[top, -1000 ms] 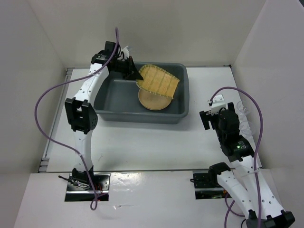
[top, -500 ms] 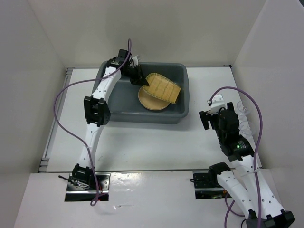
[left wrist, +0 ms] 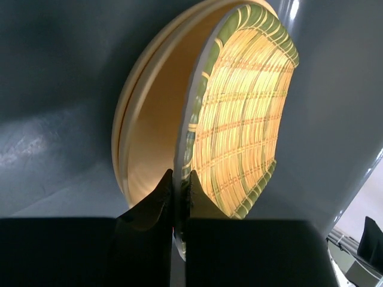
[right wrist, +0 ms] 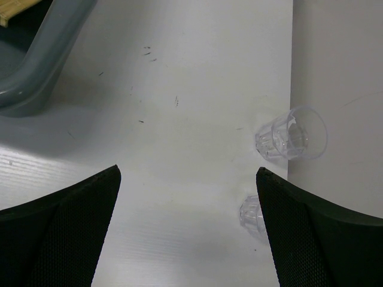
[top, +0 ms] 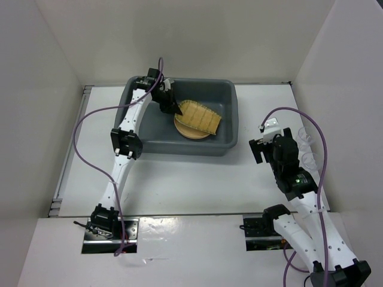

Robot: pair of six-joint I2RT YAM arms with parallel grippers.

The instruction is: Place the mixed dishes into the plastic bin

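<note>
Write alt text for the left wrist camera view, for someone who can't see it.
The left gripper has its jaws shut on the edge of the yellow-green woven-pattern fan dish inside the dark grey plastic bin. A round tan-orange plate shows right behind the dish.

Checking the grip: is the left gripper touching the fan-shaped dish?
Touching. The left wrist view shows the left gripper pinching the fan-shaped dish by its rim, one fingertip on each face.

Open table (top: 197, 179) right of plastic bin (top: 233, 119), glass cups (right wrist: 291, 136) against right wall (right wrist: 335, 72), left arm (top: 134, 113) across bin rim
</note>
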